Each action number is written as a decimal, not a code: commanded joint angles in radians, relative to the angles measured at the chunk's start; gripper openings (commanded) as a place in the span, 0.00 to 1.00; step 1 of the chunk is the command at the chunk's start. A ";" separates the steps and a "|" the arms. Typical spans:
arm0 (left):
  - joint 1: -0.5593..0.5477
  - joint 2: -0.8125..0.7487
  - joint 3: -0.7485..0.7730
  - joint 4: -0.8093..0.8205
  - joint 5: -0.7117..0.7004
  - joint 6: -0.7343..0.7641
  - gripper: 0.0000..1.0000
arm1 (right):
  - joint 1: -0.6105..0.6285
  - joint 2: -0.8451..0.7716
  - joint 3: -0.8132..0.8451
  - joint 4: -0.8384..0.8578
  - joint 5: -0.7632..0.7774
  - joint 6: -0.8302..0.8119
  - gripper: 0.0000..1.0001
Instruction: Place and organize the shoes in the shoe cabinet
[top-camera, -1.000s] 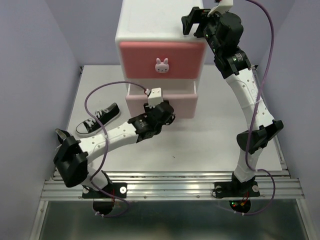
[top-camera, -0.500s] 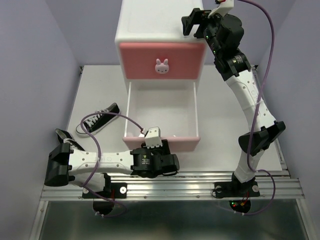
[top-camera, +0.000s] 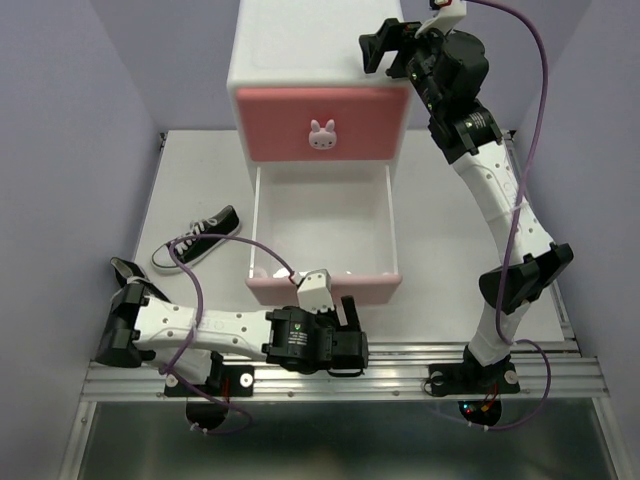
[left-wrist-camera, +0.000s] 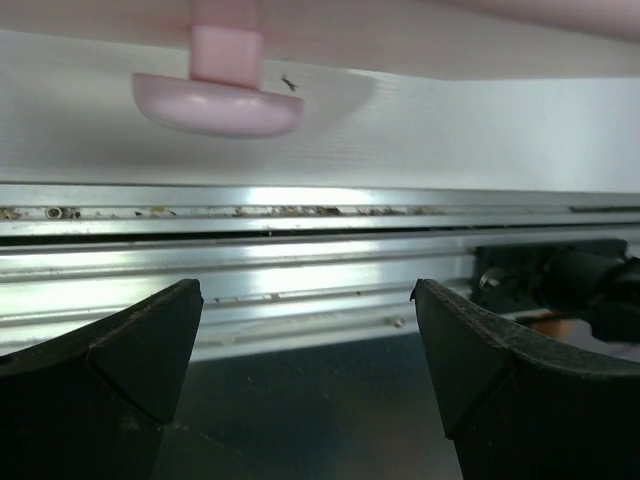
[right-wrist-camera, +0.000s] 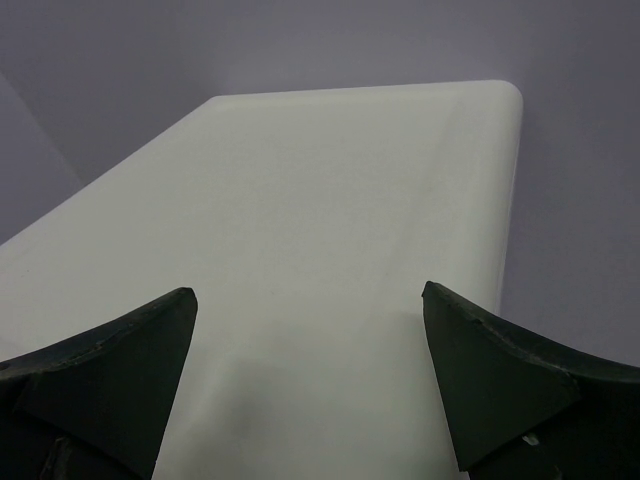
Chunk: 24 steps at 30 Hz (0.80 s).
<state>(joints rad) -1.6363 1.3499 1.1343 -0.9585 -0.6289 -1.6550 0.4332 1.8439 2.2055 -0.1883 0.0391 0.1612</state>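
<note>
The shoe cabinet (top-camera: 300, 40) stands at the back centre, its darker pink upper drawer (top-camera: 321, 110) shut. Its lower drawer (top-camera: 322, 215) is pulled far out, with the pale pink front (top-camera: 370, 289) near the table's front edge. One black sneaker (top-camera: 195, 238) lies on the table left of the drawer. The orange shoes are out of view. My left gripper (top-camera: 354, 330) is open and empty just in front of the drawer front; in the left wrist view (left-wrist-camera: 305, 290) the drawer knob (left-wrist-camera: 218, 95) is above the fingers, apart from them. My right gripper (top-camera: 385, 45) is open over the cabinet's top (right-wrist-camera: 330, 220).
The metal rail (top-camera: 400, 355) runs along the near table edge, right under my left gripper, and it also shows in the left wrist view (left-wrist-camera: 320, 250). A dark shape (top-camera: 125, 268) lies by the left arm's base; I cannot tell what it is. Purple walls close in on both sides.
The lower drawer went from nearly shut to pulled far out. My left gripper came toward the near edge with it and now stands open, off the knob. The right arm has barely moved.
</note>
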 joint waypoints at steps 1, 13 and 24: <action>-0.046 -0.015 0.164 -0.120 -0.038 0.040 0.99 | 0.021 0.110 -0.113 -0.324 -0.062 0.044 1.00; 0.200 0.015 0.665 0.090 -0.165 0.604 0.99 | 0.021 0.034 -0.130 -0.329 -0.044 0.092 1.00; 0.869 0.011 0.804 0.274 0.023 0.941 0.99 | 0.021 0.070 0.173 -0.326 0.081 0.047 1.00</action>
<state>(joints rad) -0.8951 1.3437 1.8069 -0.6731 -0.6476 -0.9325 0.4343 1.8439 2.3043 -0.2993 0.0860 0.2276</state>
